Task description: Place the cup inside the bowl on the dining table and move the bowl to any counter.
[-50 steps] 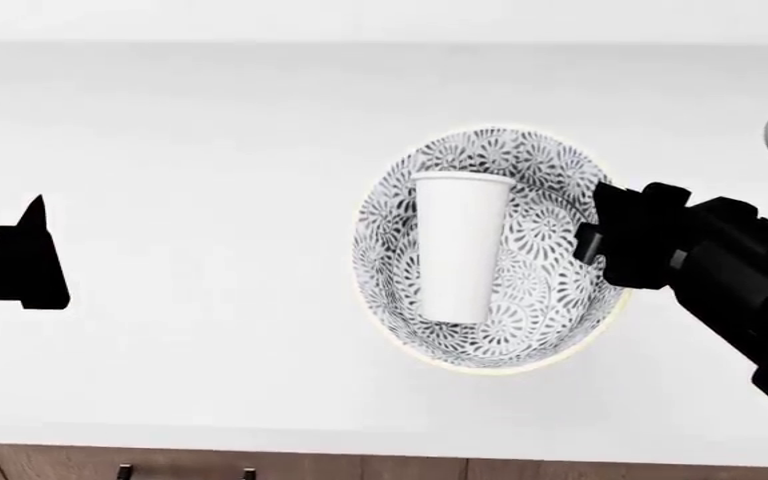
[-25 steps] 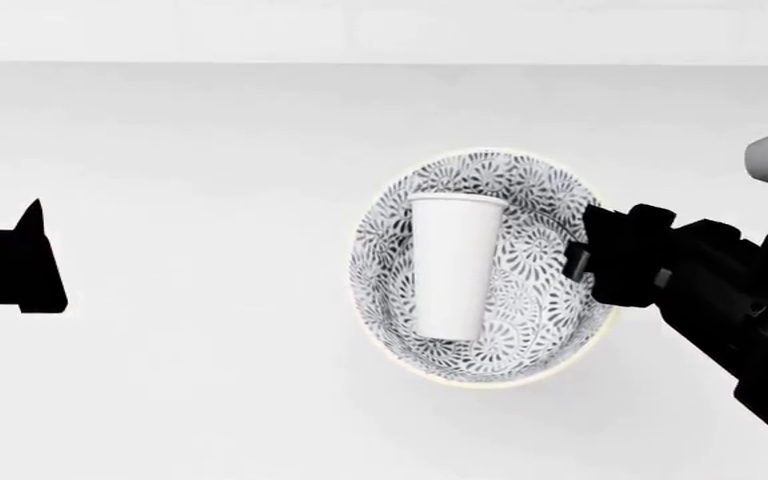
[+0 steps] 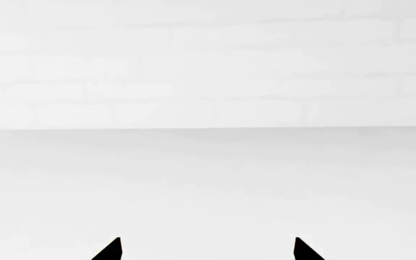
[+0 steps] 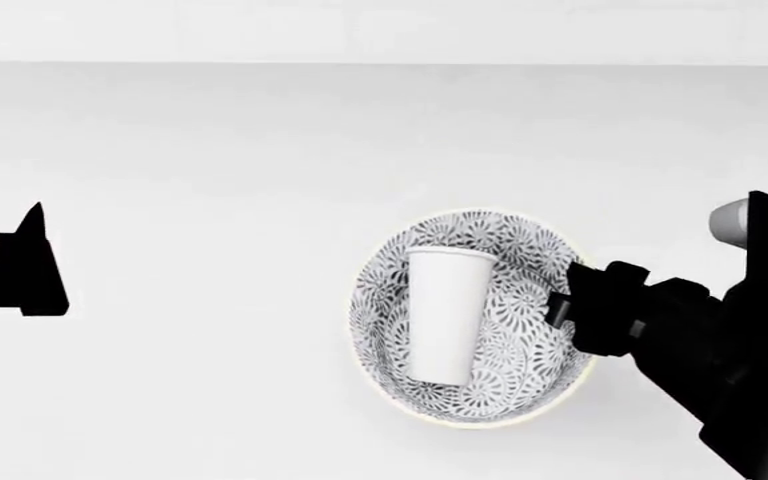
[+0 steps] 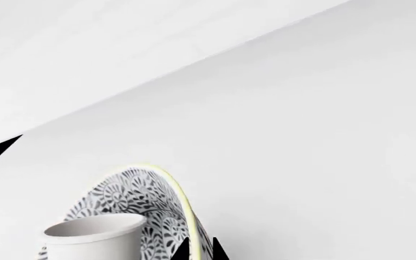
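The white cup lies on its side inside the black-and-white floral bowl. The bowl is over a flat light-grey-white counter; I cannot tell if it touches it. My right gripper is shut on the bowl's right rim. In the right wrist view its two fingertips pinch the pale yellowish rim of the bowl, with the cup inside. My left gripper is open and empty at the left, well away from the bowl; its tips show over the bare surface.
A white tiled wall rises behind the counter, whose back edge shows in the head view. The dining table is not identifiable in view.
The bowl with the cup has moved down and toward me in the head view, carried by my right gripper. The wooden cabinet front seen a second ago has left the view. The left gripper has barely moved.
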